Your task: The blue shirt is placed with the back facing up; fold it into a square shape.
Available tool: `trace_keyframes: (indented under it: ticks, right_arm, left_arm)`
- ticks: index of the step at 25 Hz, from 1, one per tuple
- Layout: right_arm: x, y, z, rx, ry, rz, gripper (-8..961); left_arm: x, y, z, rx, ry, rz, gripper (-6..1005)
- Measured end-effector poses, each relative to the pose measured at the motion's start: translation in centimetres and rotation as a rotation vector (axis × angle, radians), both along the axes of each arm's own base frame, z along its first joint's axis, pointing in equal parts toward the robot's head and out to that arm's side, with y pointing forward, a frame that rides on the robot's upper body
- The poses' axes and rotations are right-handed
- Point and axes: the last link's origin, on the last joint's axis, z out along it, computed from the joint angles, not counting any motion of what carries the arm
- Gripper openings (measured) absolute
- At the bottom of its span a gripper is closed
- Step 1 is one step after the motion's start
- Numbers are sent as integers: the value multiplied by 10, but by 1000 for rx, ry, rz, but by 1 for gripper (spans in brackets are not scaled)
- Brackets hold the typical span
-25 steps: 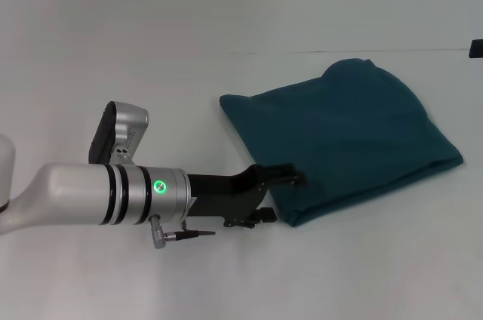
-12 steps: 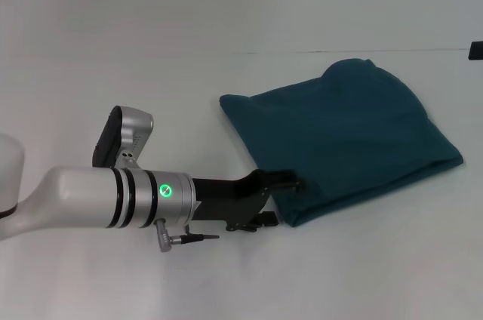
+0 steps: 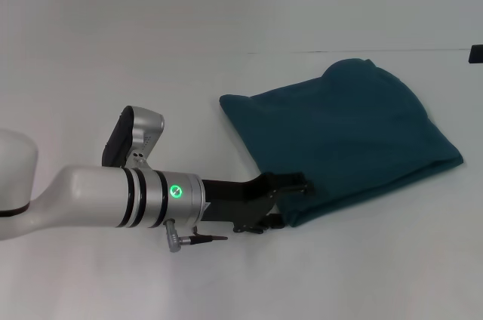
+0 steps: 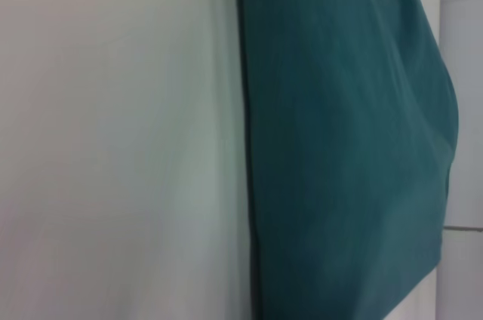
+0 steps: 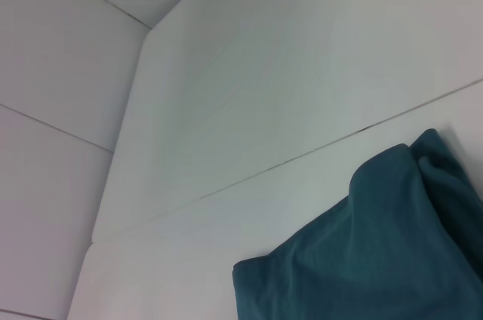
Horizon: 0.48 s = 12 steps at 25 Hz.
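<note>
1. Just below the middle of the head view: the left gripper (image 3: 290,201) sits low at the shirt's near corner, touching the hem. It's open, not clenched on cloth.
2. The blue shirt (image 3: 343,139) lies already folded, center-right on the white table (image 3: 226,33).
3. Looks soft, light, floppy, so I'd grab hems or corners, not the middle.
4. Right arm is out of sight.
</note>
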Motion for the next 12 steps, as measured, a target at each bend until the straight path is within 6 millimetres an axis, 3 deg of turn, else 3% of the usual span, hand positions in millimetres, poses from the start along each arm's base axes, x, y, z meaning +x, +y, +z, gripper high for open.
trace_keyframes:
  ticks: [12]
  right_arm:
    - [0, 0, -2, -2, 5, 0, 794]
  left_arm:
    - [3, 4, -5, 9, 29, -6, 873]
